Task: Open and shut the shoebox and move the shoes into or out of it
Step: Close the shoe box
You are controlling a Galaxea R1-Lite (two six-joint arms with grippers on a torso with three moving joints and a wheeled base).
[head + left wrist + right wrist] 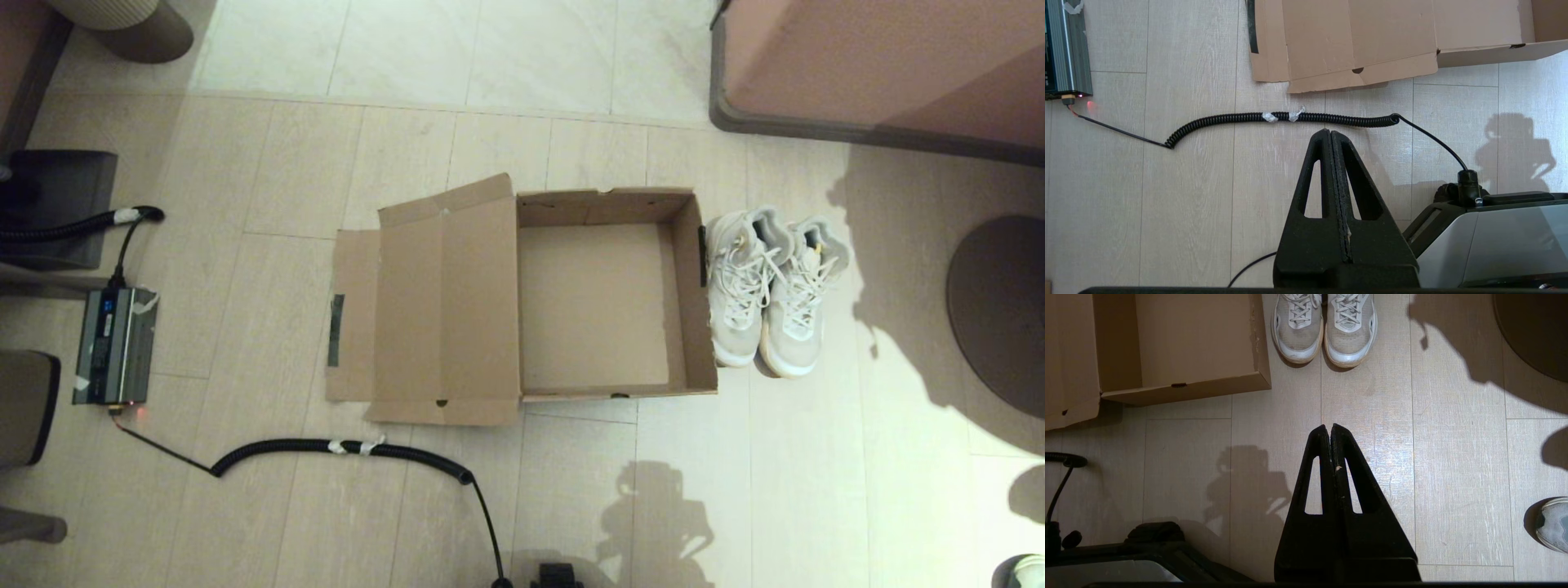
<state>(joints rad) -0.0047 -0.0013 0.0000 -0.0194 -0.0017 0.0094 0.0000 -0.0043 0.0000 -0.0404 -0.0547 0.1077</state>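
Observation:
The brown cardboard shoebox stands open on the floor, its inside bare, its lid flap laid flat to the left with a dark tape strip. A pair of off-white sneakers stands side by side on the floor just right of the box, toes toward me; the right wrist view shows their toes beside the box corner. My left gripper is shut and empty above the floor, short of the lid flap. My right gripper is shut and empty, well short of the sneakers.
A black coiled cable lies across the floor in front of the box, running to a grey power unit at the left. A pink cabinet stands at the back right, a round dark base at the right. Another shoe shows at one edge.

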